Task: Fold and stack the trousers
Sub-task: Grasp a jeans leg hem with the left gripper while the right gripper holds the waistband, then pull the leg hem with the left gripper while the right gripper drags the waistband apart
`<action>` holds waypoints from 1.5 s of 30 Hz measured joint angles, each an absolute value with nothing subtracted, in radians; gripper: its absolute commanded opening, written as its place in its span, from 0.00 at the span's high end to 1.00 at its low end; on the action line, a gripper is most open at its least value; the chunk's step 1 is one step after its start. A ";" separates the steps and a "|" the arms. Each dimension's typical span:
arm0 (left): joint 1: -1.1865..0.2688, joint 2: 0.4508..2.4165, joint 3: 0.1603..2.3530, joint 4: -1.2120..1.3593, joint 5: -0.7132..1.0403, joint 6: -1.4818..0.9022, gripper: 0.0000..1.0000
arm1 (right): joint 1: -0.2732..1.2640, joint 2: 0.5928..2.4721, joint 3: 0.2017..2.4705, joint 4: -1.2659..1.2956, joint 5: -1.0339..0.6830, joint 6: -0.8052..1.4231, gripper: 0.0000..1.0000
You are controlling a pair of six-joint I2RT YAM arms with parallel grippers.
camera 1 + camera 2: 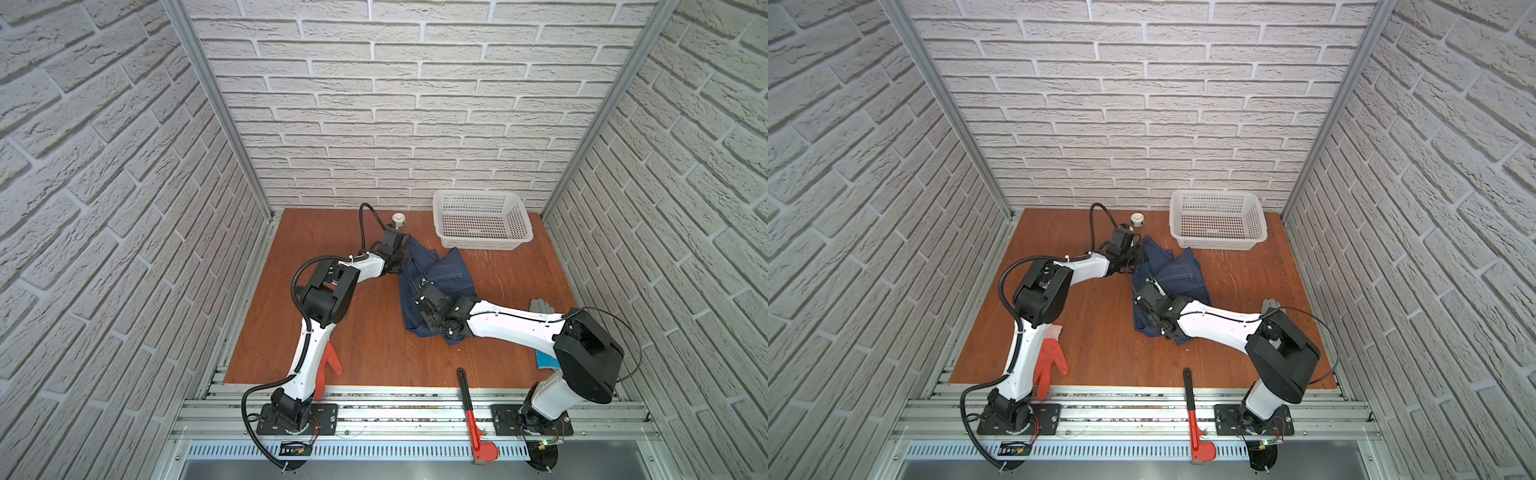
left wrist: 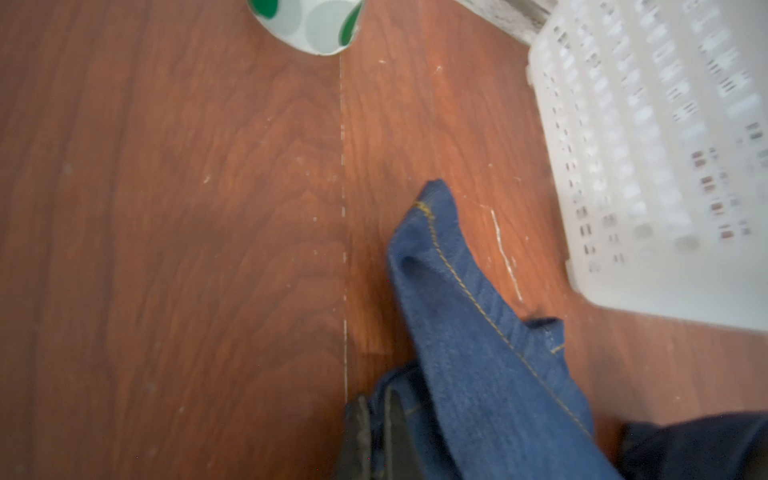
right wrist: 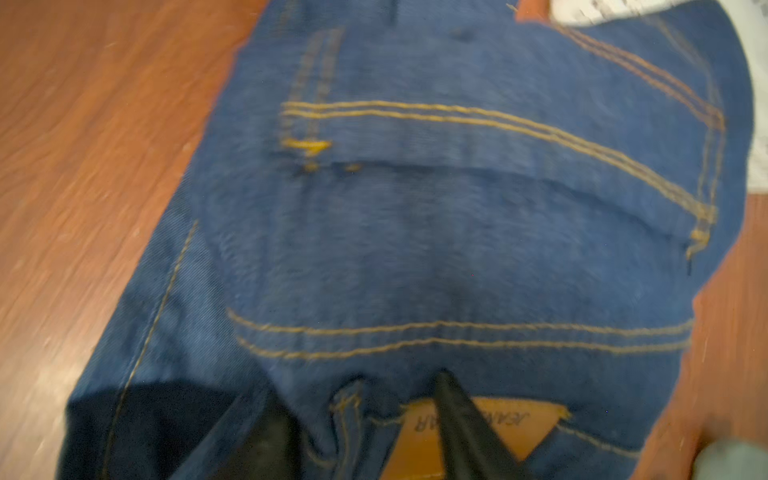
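Scratched wood worktop point(image 1: 374, 340). Crumpled jeans point(image 1: 451, 270) mid; basket point(image 1: 478, 193), roll point(image 1: 399, 219) far; orange glove point(image 1: 331, 365), grey glove point(image 1: 541, 307), wrench point(image 1: 466, 395) near.

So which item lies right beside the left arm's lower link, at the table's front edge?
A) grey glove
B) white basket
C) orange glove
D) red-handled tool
C: in both top views the orange glove lies beside the left arm at the front edge. The white basket stands at the back, and the red-handled tool is near the base of the right arm.
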State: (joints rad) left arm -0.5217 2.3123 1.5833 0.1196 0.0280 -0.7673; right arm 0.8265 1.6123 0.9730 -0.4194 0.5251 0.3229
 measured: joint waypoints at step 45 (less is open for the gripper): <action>0.144 0.834 0.724 -0.464 -0.242 -0.699 1.00 | 0.503 0.936 1.049 -0.886 0.859 0.482 0.94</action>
